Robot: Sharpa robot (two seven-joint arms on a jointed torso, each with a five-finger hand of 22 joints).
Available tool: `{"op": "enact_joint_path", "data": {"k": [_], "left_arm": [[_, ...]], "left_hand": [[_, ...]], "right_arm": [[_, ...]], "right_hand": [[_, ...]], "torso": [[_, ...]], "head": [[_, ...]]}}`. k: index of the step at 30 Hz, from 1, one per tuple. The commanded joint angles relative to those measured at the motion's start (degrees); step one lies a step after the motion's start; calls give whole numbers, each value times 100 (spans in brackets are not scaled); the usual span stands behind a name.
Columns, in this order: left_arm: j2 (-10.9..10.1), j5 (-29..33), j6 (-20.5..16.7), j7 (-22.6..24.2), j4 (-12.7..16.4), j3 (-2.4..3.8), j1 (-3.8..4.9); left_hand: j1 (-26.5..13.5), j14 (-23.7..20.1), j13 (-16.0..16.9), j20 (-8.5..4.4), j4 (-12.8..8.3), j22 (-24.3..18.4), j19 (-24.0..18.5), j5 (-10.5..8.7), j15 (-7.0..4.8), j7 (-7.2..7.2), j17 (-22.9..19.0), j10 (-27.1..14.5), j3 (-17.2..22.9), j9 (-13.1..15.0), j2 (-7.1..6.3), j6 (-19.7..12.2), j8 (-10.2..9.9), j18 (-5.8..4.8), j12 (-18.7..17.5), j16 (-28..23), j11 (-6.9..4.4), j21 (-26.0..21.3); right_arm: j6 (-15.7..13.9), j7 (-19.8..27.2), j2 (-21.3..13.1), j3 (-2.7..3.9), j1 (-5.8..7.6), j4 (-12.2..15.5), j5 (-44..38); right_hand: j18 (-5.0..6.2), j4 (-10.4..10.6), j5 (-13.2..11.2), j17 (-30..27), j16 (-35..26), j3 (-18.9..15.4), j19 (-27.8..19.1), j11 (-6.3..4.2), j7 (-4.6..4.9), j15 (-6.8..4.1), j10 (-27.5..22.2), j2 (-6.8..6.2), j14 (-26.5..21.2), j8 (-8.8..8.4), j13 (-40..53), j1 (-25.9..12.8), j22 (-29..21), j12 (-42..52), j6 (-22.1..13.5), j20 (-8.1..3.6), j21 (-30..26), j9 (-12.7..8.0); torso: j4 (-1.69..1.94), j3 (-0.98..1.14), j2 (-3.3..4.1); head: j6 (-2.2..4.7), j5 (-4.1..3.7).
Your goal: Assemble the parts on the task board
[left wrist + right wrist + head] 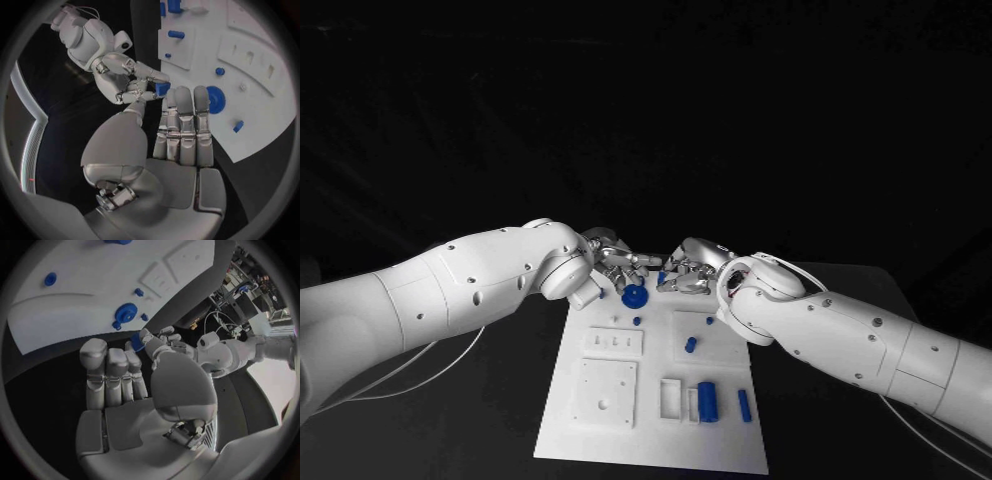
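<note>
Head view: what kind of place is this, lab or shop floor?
Likely a robotics lab test bench: a black table holds a white task board with small blue parts, and equipment racks stand behind.

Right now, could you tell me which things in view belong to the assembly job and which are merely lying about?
Job:
white task board
blue gear-shaped part
blue cylindrical part
small blue piece pinched in the right hand
left hand
right hand

Lying about:
black table
white cables

One task board [581,425], two hands [620,258]
</note>
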Motion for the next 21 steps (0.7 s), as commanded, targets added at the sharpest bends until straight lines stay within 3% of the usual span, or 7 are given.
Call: {"op": "enact_joint_path", "data": {"k": [1,10,21], "left_arm": [[49,-333,196,-76,1,1,5],[118,-463,394,-91,5,-42,3],[192,-483,439,-112,-57,-88,0]], "left_hand": [[91,-64,-17,-6,-129,43,29,94,-7,-9,-9,281,-45,-33,34,-23,-31,-108,-39,14,-27,-57],[162,-77,-45,-5,-278,149,35,121,-5,-16,-18,281,-105,-66,95,-25,-28,-113,-56,22,-30,-138],[110,-87,-52,-1,-218,235,49,106,0,-8,-23,280,-95,-81,77,-38,-28,-111,-74,29,-23,-197]], "right_arm": [[120,-20,27,-2,5,23,-77],[164,-29,73,-2,9,14,-80],[213,-28,144,-6,18,2,-112]], "right_hand": [[-78,33,17,-11,-43,-7,327,-30,-154,-33,-12,-62,10,20,-10,-4,536,-26,201,-15,-26,4],[-78,38,20,-9,-41,-13,328,-30,-155,-34,-8,-70,11,21,-7,-8,537,-20,200,-15,-23,3],[-79,47,21,-10,-42,-18,329,-31,-155,-34,-8,-75,11,21,-9,-4,538,-20,199,-16,-21,0]], "torso": [[3,-1,3],[4,-3,-4],[-4,1,1]], "head": [[-3,3],[-21,-8],[-22,-5]]}}
